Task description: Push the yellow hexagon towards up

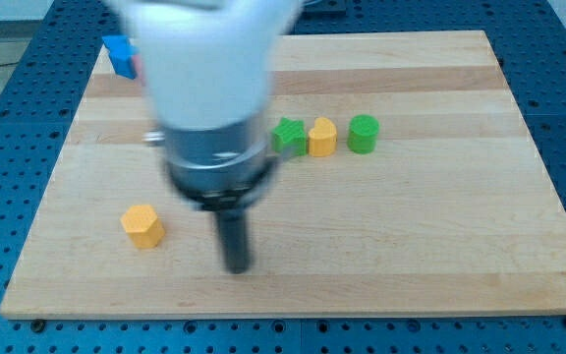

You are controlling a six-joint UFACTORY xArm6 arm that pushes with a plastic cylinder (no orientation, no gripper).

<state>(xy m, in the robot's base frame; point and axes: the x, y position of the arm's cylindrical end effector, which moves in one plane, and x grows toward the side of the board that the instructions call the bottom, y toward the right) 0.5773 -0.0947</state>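
The yellow hexagon point(143, 225) lies on the wooden board point(440, 226) at the view's lower left. My tip point(237, 267) is at the end of the dark rod, to the right of the hexagon and slightly lower, apart from it by a clear gap. The arm's white and grey body point(209, 98) rises above the rod and hides part of the board behind it.
A green star-like block point(288, 136), a yellow block point(322, 137) and a green round block point(364, 134) stand in a row right of the arm. A blue block point(119, 55) sits at the board's top left corner, with a bit of red beside it.
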